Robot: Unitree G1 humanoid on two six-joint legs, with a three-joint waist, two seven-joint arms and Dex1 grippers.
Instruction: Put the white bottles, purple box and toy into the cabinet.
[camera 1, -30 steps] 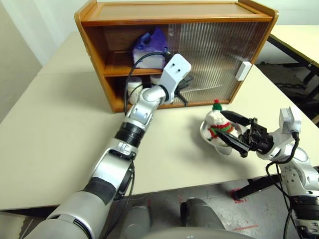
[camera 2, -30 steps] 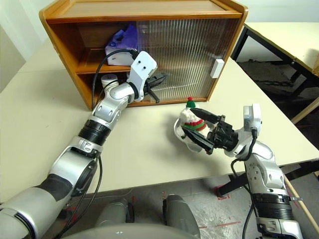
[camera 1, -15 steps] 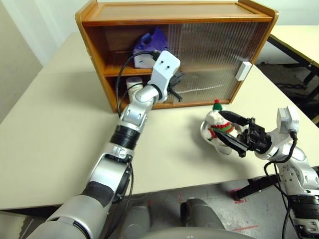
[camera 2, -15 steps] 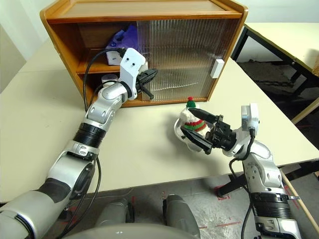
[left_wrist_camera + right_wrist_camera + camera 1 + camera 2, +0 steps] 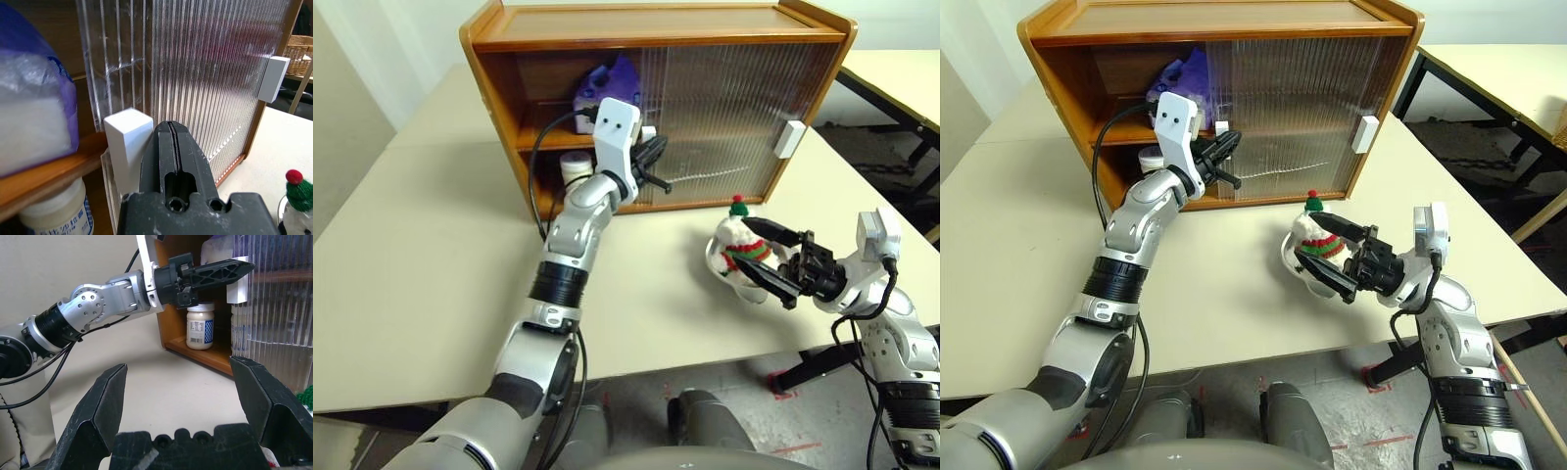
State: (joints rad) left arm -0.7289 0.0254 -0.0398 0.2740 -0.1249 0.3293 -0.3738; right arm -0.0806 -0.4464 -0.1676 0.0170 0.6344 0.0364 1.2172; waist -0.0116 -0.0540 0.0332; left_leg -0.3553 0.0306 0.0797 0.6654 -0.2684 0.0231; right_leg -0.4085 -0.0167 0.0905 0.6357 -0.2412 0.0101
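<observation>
- The left gripper (image 5: 1222,149), its two black fingers pressed together with nothing between them, points level at the cabinet (image 5: 656,22); its tip sits just beside the white handle (image 5: 128,131) of the inner sliding door, probably so the closed fingers can push that door along.
- The right gripper (image 5: 766,257) has its fingers spread wide near the toy (image 5: 741,245), with nothing between them; whether the fingers touch it I cannot tell; it looks not yet placed to grip.
- The toy is a soft white plush figure with a red-and-green scarf and hat, sitting in a shallow white bowl (image 5: 716,262) on the table (image 5: 411,255), in front of the cabinet and apart from it.
- The purple box (image 5: 612,83), soft and crinkly, lies on the upper shelf at the open left side.
- A white bottle (image 5: 200,326), squat smooth plastic with a blue label, stands on the cabinet floor below; a second I cannot make out.
- The cabinet is honey-brown wood; its doors are ribbed, translucent, with blocky white handles.
</observation>
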